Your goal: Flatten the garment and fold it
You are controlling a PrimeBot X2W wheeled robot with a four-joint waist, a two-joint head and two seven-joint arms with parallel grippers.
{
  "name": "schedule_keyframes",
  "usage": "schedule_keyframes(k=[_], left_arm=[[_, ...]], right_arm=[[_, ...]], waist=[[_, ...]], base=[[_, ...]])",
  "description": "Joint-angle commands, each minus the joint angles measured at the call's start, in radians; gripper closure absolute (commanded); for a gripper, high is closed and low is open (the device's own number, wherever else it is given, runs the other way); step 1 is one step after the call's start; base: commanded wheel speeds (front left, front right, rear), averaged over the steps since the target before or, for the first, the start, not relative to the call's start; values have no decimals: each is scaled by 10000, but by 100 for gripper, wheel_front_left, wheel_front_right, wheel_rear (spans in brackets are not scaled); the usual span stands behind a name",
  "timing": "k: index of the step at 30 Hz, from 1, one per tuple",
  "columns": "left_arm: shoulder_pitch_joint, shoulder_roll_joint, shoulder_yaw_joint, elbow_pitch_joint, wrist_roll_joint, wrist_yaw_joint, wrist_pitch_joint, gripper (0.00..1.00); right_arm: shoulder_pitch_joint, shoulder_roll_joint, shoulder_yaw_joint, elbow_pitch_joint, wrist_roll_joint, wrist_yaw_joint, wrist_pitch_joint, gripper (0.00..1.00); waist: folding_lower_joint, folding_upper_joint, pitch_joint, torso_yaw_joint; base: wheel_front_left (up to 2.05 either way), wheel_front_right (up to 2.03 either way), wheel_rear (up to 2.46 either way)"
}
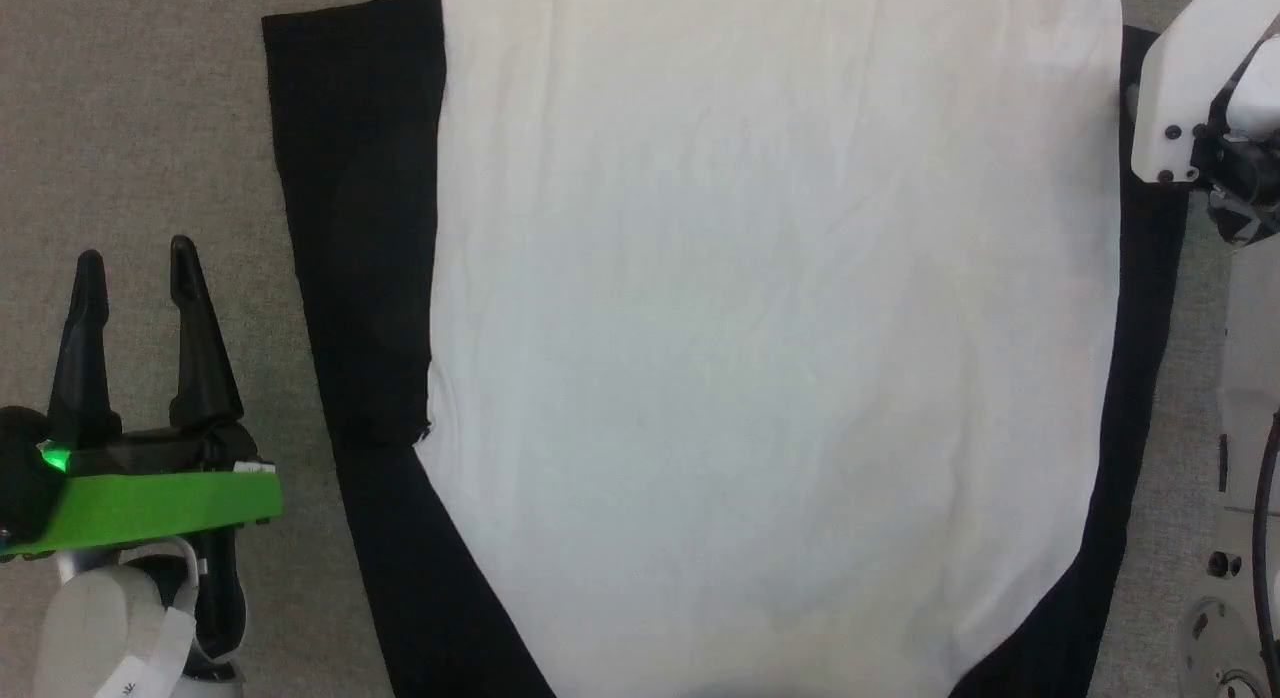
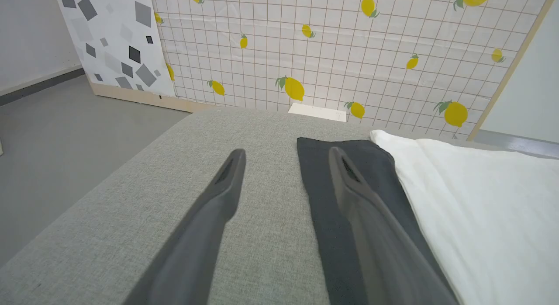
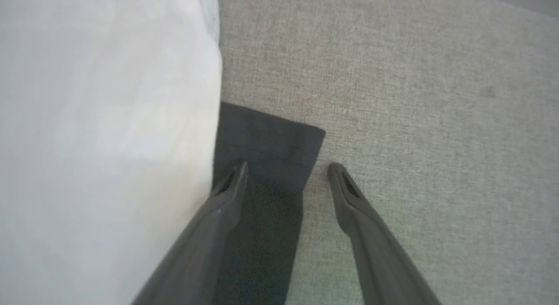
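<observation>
The garment (image 1: 770,338) lies spread flat on the grey fabric surface, its big white panel in the middle and black strips down both sides. My left gripper (image 1: 135,263) hovers open at the lower left, beside the left black strip and apart from it. In the left wrist view the open gripper (image 2: 286,156) points along the surface, with the garment's black edge (image 2: 345,165) under its right finger. My right gripper (image 3: 288,169) is open and straddles the outer edge of the black strip (image 3: 266,165) near its corner; nothing is gripped. The right arm's pale wrist (image 1: 1190,88) shows at the upper right.
Bare grey fabric surface (image 1: 140,128) lies left of the garment and also to its right (image 3: 415,121). Beyond the surface's far edge stand a lemon-print grid panel (image 2: 332,47) and a panel with grey shapes (image 2: 113,38); grey floor (image 2: 56,121) lies to the left.
</observation>
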Motion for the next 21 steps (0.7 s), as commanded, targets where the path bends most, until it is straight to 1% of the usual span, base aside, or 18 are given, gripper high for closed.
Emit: schedule_keyframes(k=[1, 3, 6, 8, 11, 13, 18, 21], left_arm=[[-179, -65, 55, 17, 108, -39, -45, 0], [-174, -89, 98, 53, 144, -54, -45, 0], [-175, -97, 125, 86, 206, -68, -45, 0], [-183, -136, 163, 87, 207, -74, -45, 0], [-110, -155, 195, 114, 240, -77, -45, 0], [-18, -143, 189, 152, 268, -79, -45, 0], [243, -156, 208, 156, 294, -80, -45, 0], [397, -157, 211, 151, 316, -81, -45, 0]], right_arm=[[448, 139, -59, 345, 72, -11, 238, 100], [479, 154, -218, 247, 143, -11, 275, 100], [468, 184, -647, -75, 235, -11, 6, 100], [448, 206, -1124, -361, 415, -11, -332, 100], [629, 52, -1714, -670, 587, -11, -513, 100], [876, -112, -2270, -919, 654, -11, -529, 100], [1823, -755, -3712, -1682, 679, -11, -461, 100], [2385, -1185, -4372, -2142, 457, -11, -448, 100]], waist=[[-1, 0, -16, -17], [-1, 0, -55, -46], [-1, 0, -190, -110], [-1, 0, -326, -159], [-1, 0, -605, -289], [-1, 0, -859, -394], [-1, 0, -1508, -715], [-1, 0, -1855, -903]], base=[[0, 0, 0], [0, 0, 0], [0, 0, 0], [0, 0, 0], [0, 0, 0], [0, 0, 0], [0, 0, 0], [0, 0, 0]])
